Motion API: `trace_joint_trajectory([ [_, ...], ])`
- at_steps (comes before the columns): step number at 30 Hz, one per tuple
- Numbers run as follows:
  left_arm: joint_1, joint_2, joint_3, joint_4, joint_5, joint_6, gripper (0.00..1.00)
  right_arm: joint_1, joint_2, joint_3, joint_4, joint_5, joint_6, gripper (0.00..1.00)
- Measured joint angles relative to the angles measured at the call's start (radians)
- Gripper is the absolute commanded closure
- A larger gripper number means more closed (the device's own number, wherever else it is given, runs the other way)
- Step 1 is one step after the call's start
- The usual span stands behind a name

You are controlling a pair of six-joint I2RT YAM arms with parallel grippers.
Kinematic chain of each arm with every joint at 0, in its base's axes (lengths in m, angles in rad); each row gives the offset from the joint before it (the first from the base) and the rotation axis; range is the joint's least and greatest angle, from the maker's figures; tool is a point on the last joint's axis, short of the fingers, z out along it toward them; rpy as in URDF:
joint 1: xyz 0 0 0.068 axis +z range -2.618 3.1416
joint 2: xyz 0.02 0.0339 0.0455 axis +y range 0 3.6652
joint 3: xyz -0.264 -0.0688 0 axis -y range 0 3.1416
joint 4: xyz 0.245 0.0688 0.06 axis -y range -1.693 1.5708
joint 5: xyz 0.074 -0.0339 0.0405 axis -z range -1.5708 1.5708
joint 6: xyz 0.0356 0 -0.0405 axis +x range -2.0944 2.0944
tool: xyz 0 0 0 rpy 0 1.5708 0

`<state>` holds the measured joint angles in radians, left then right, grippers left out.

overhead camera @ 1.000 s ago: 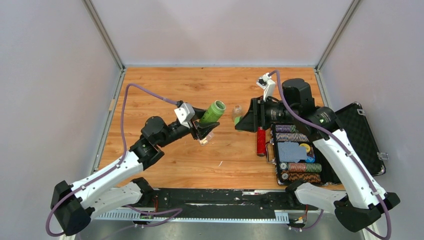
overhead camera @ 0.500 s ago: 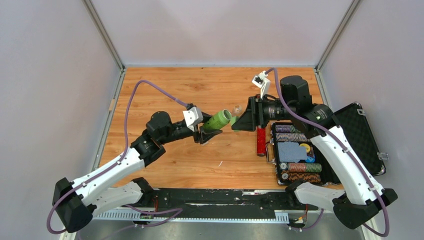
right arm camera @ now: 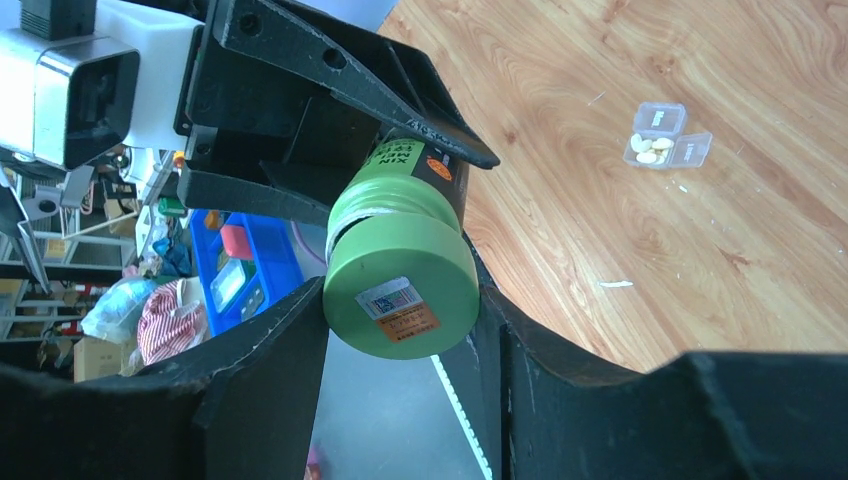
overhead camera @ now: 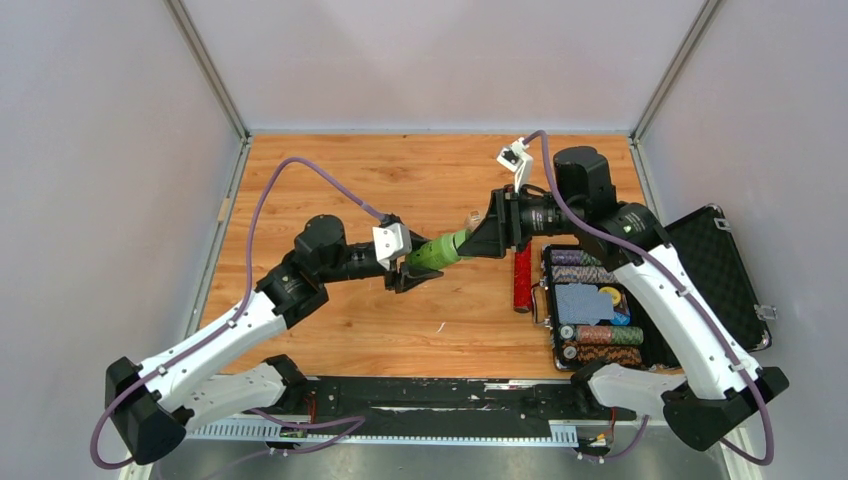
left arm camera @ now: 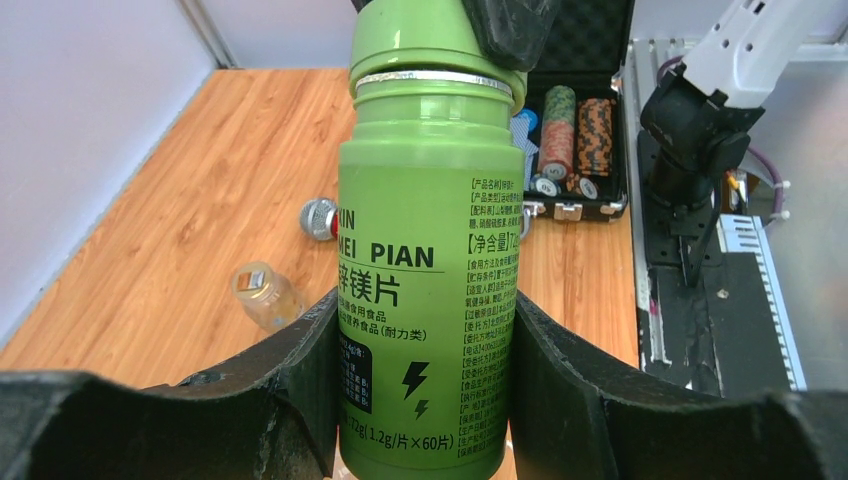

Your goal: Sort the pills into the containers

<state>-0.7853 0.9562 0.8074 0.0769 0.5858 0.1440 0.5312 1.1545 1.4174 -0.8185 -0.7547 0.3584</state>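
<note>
**Bottle axis level, cap pointing into my right jaws**
Over the surface (overhead camera: 330,170), my left jaws (left arm camera: 422,300) clamp the green bottle (overhead camera: 437,250) by its body. My right jaws (right arm camera: 402,290) flank its cap (left arm camera: 420,40); I cannot tell whether they grip it. The clear container (right arm camera: 665,135) lies on the surface, apart.

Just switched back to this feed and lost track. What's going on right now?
The left gripper holds the green bottle by its body, lifted and tipped sideways over the table. The right gripper has a finger on either side of the bottle's cap and looks closed on it. The cap is on, so screwing it tight seems next. The small clear box lies open on the wood with a few pale pills inside.
</note>
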Motion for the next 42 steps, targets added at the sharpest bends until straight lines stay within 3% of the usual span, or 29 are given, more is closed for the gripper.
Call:
trace_joint_trajectory([
  [31,0.014,0.121,0.088,-0.238,0.153,0.026,1.00,0.093,0.074,0.001,-0.138,0.073,-0.203,0.57],
  [42,0.015,0.107,0.038,-0.142,0.089,-0.078,1.00,0.097,0.035,-0.069,-0.011,0.166,0.031,0.64],
])
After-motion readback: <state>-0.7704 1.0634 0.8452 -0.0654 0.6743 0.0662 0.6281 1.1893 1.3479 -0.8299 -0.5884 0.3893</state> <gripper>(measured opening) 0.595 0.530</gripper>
